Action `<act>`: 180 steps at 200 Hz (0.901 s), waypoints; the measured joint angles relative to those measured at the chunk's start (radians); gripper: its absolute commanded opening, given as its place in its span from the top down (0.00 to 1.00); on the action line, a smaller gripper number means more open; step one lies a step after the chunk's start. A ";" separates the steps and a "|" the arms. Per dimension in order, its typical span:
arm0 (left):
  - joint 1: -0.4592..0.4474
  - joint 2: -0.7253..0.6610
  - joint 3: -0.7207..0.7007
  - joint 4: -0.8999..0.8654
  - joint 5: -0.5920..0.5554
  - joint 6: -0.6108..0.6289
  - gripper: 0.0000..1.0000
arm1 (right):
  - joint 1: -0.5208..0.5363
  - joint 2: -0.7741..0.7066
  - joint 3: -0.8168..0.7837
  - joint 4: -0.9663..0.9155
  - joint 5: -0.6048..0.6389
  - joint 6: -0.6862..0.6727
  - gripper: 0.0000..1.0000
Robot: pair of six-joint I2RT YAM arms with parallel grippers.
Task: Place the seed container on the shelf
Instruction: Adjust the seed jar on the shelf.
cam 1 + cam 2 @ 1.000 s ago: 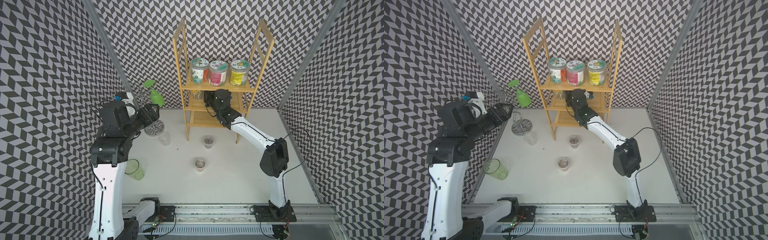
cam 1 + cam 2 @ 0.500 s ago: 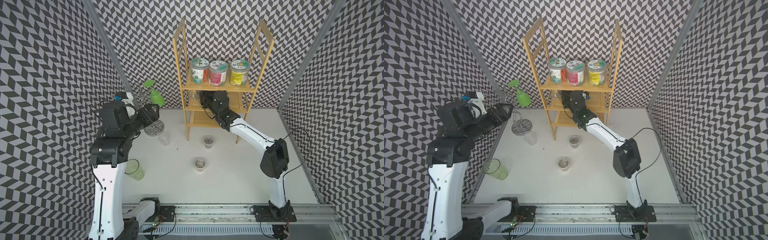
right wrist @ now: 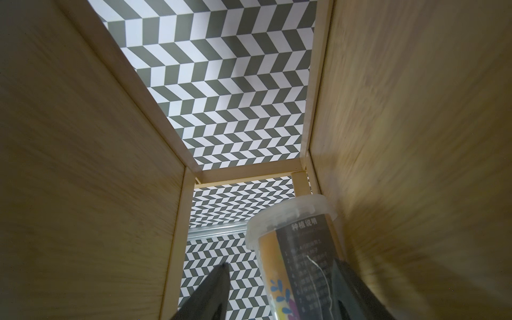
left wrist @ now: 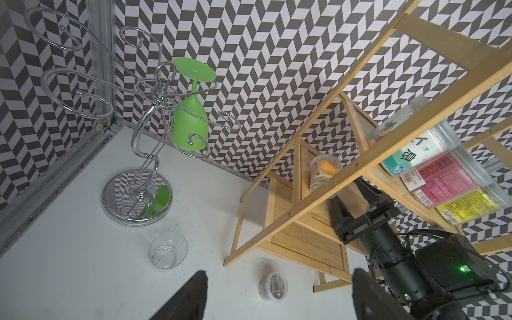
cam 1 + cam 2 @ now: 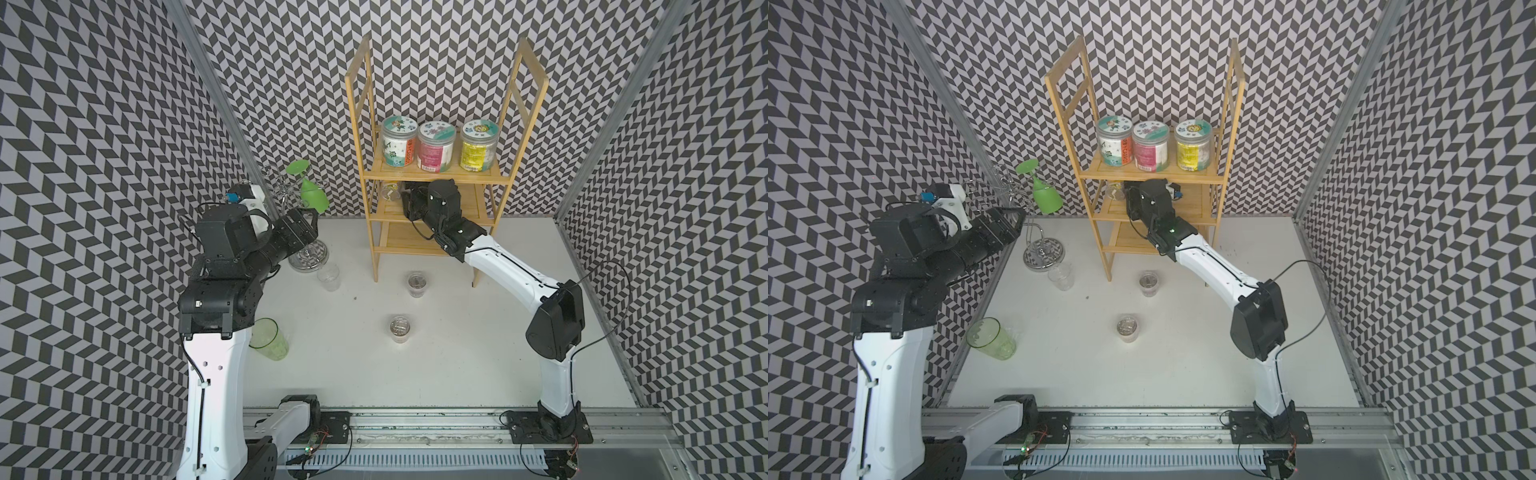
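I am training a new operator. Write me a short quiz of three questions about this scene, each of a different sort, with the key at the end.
1. True or false: the seed container stands on the top tier of the shelf.
2. How many jars stand on the top tier? A) two B) three C) four
3. Fill in: the right gripper has its jaws ____ on either side of the seed container.
Key: 1 false, it is on the middle tier; 2 B; 3 open.
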 measured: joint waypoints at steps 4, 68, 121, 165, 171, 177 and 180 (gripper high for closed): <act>0.000 0.000 0.000 0.000 0.000 0.000 0.17 | 0.000 -0.001 0.000 0.000 0.000 0.000 0.36; 0.000 -0.011 0.000 0.000 0.000 0.000 0.16 | 0.009 -0.063 -0.082 0.035 -0.013 0.008 0.30; 0.000 -0.011 0.000 0.000 0.000 0.000 0.16 | 0.016 -0.092 -0.114 0.037 -0.024 0.005 0.29; 0.000 -0.011 0.000 0.000 0.000 0.000 0.16 | 0.017 -0.103 -0.136 0.053 -0.022 0.002 0.30; 0.000 -0.011 0.000 0.000 0.000 0.000 0.16 | 0.018 -0.110 -0.146 0.058 -0.022 0.001 0.31; 0.000 -0.011 0.000 0.000 -0.001 0.000 0.16 | 0.018 -0.117 -0.155 0.060 -0.021 0.000 0.30; 0.000 -0.011 0.000 0.000 -0.001 0.000 0.16 | 0.018 -0.121 -0.160 0.062 -0.022 -0.002 0.31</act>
